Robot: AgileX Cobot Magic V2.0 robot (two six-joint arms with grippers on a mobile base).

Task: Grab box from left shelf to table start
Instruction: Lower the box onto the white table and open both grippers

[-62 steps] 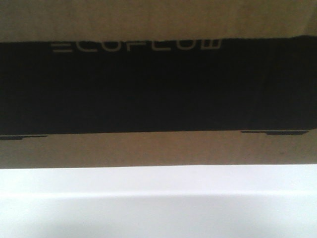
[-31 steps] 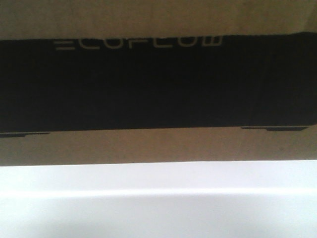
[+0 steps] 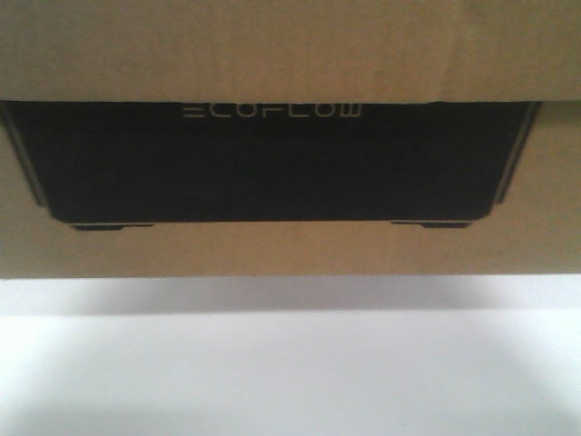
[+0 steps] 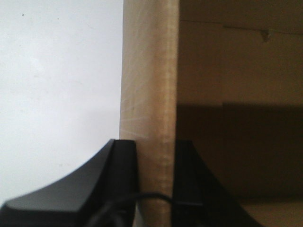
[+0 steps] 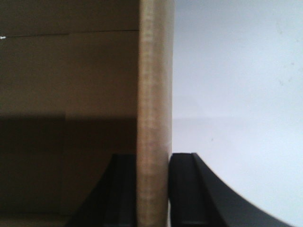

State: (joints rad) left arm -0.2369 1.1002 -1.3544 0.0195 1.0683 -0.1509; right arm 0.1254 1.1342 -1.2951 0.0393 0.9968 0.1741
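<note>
The ECOFLOW cardboard box [image 3: 290,236] is held just above the white table [image 3: 290,372], each side wall clamped between closed jaws of the left gripper [image 4: 155,156] and right gripper [image 5: 152,165], so it is kept level.

dim, soft blur | table [image 3: 290,381] overexposed | shadow under box [image 3: 290,54]
</note>
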